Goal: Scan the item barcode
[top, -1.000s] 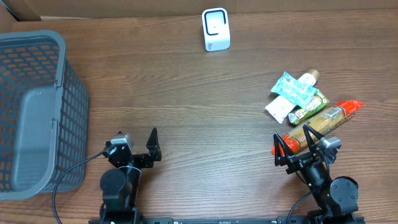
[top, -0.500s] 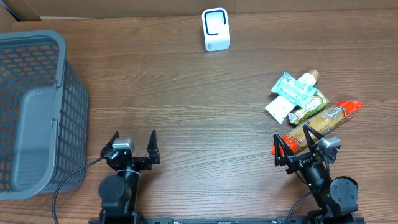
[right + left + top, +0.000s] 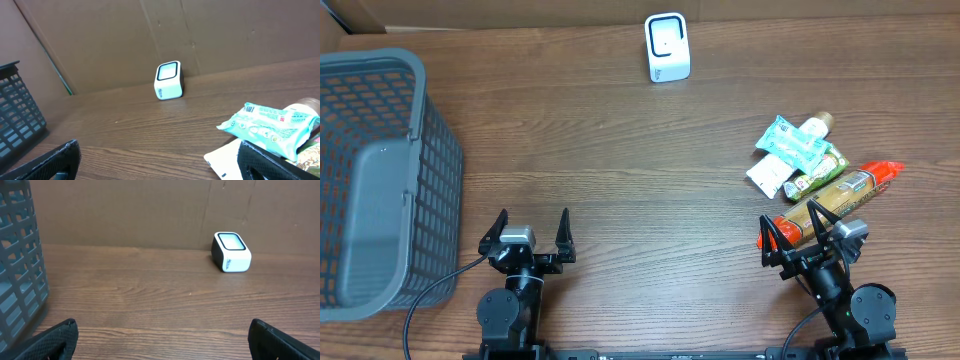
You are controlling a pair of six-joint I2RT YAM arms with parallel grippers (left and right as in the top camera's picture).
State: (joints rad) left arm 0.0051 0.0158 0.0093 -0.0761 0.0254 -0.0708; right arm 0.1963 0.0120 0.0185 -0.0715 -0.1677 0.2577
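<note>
Orange-red plastic wraps the long snack packet [image 3: 835, 203], which lies slantwise at the right side of the brown wooden bench [image 3: 620, 170]. From overhead its near end sits beneath the fingers of our right claw [image 3: 789, 216]; we cannot tell whether they touch. Against its far side we see a small green packet [image 3: 817, 172], a flat white sachet [image 3: 767, 174], a teal crinkled pouch [image 3: 790, 142] and a small white bottle [image 3: 816, 125] with a tan cap, all heaped together. Our right claw stands spread wide and grips nothing. Our left claw [image 3: 532, 222], near the front left, is spread just as wide over bare wood. We find the white box-shaped scanner [image 3: 667, 47] at the far edge, well apart from the heap, and the grey plastic lattice basket [image 3: 380, 70] at the far left
</note>
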